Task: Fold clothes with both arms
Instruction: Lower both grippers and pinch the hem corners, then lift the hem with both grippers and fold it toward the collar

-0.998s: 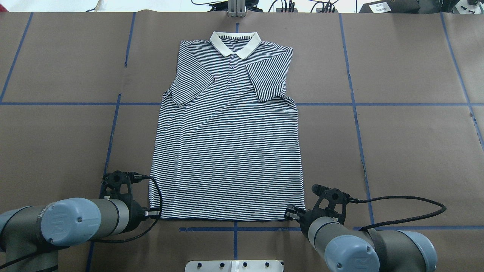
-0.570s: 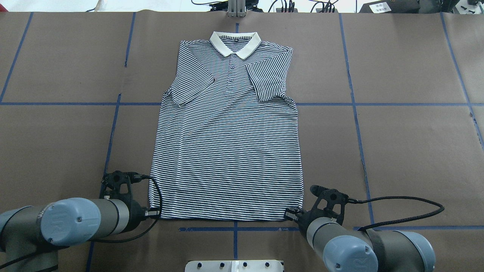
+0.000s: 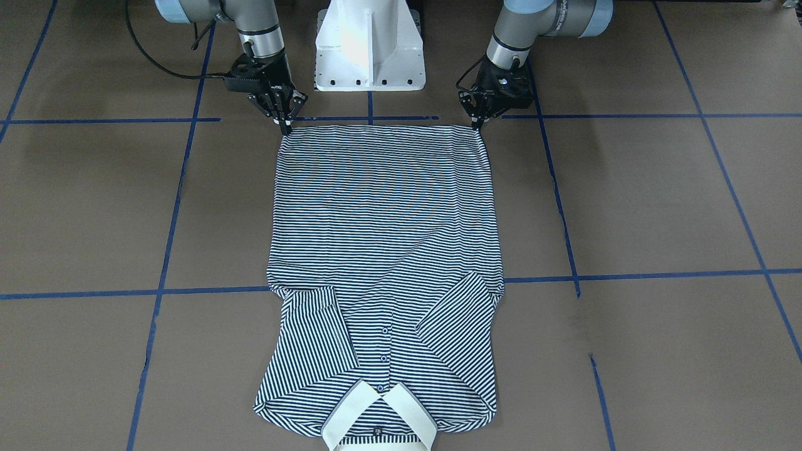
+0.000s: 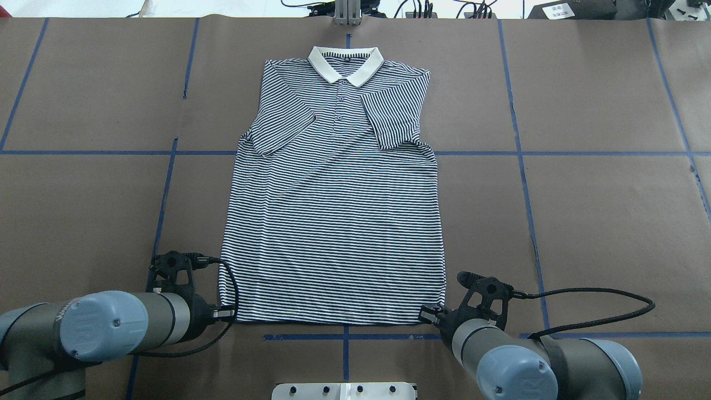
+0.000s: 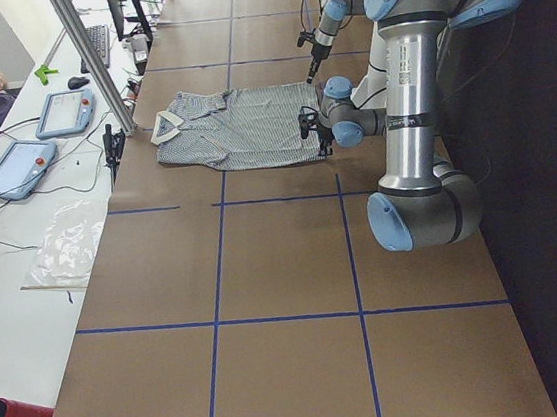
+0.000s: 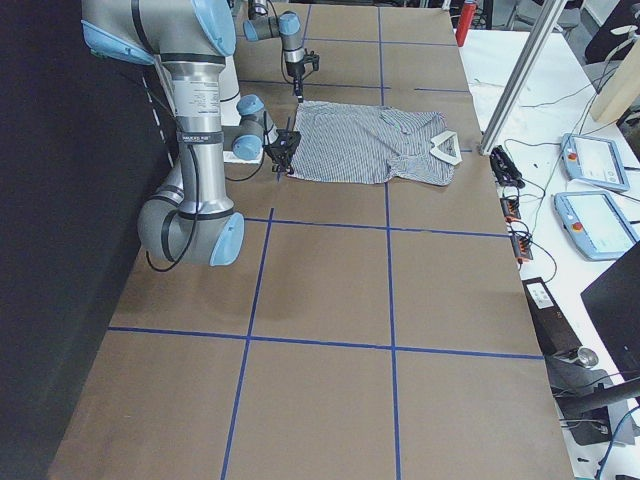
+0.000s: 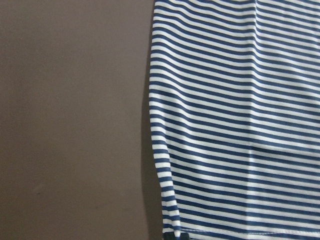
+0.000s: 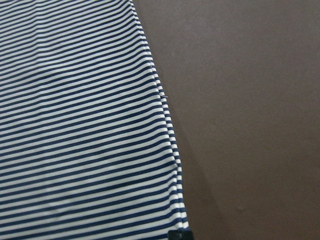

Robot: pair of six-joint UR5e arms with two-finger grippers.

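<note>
The navy-and-white striped polo shirt (image 4: 333, 222) lies flat on the brown table, cream collar (image 4: 345, 64) at the far end, both sleeves folded in over the chest. My left gripper (image 4: 228, 314) is at the near left hem corner, its fingers drawn together on the fabric; in the front view (image 3: 479, 125) they pinch to a point there. My right gripper (image 4: 425, 315) is shut the same way on the near right hem corner, which the front view (image 3: 286, 128) also shows. Each wrist view shows a striped corner (image 7: 240, 125) (image 8: 75, 125) with a dark fingertip at the bottom edge.
The white pedestal base (image 3: 369, 44) stands between the arms, just behind the hem. Blue tape lines (image 4: 522, 153) cross the brown table cover. A metal post (image 4: 347, 14) rises at the far edge behind the collar. Tablets and cables (image 5: 61, 112) lie on a side bench.
The right gripper has shifted very slightly and the hem corner by it has drawn in a little. The left arm and the rest of the shirt have not moved.
</note>
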